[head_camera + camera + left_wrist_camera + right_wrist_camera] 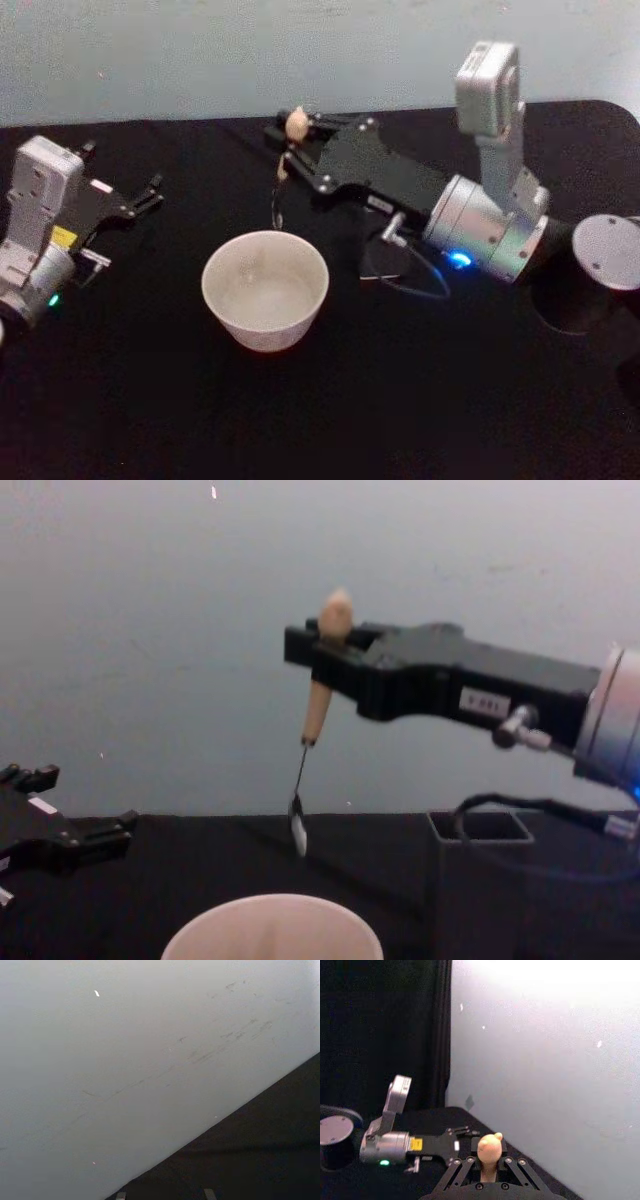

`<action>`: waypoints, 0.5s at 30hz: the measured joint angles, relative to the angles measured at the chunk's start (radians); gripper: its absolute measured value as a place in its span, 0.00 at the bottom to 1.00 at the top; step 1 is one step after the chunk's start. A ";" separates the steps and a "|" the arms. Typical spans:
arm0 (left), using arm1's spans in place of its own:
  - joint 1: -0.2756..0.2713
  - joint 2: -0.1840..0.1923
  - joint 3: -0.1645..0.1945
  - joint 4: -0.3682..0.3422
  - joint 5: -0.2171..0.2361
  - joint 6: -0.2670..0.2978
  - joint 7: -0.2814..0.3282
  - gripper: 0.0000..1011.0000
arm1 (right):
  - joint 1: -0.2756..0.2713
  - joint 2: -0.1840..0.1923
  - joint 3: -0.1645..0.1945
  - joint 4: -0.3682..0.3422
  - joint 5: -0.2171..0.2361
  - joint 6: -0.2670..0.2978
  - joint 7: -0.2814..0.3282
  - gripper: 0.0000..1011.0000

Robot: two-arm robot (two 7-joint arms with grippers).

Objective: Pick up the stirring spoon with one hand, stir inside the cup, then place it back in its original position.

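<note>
Right gripper [320,645] is clamped on the spoon [317,708], gripping the wooden handle just under its knob. The spoon hangs nearly upright below the fingers, with its small metal bowl in the air, clear of the table [140,400]. The cup [262,335] stands below this gripper and nearer the robot; the spoon's bowl is above its far rim, not inside. The dark square holder [482,895] stands below the gripper's body, toward its wrist. Left gripper [150,195] rests well to the left, fingers apart, holding nothing.
</note>
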 joint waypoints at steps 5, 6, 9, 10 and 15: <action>0.000 0.000 0.000 0.000 0.000 0.000 0.000 0.99 | -0.002 0.013 0.029 -0.026 0.019 -0.007 -0.018 0.17; 0.000 0.000 0.000 0.000 0.000 0.000 0.000 0.99 | -0.003 0.016 0.033 -0.030 0.021 -0.009 -0.021 0.17; 0.000 0.000 0.000 0.000 0.000 0.000 0.000 0.99 | -0.011 0.026 0.052 -0.041 0.027 -0.015 -0.033 0.17; 0.000 0.000 0.000 0.000 0.000 0.000 0.000 0.99 | -0.013 0.029 0.057 -0.043 0.028 -0.017 -0.037 0.17; 0.000 0.000 0.000 0.000 0.000 0.000 0.000 0.99 | -0.034 0.047 0.088 -0.054 0.033 -0.023 -0.057 0.17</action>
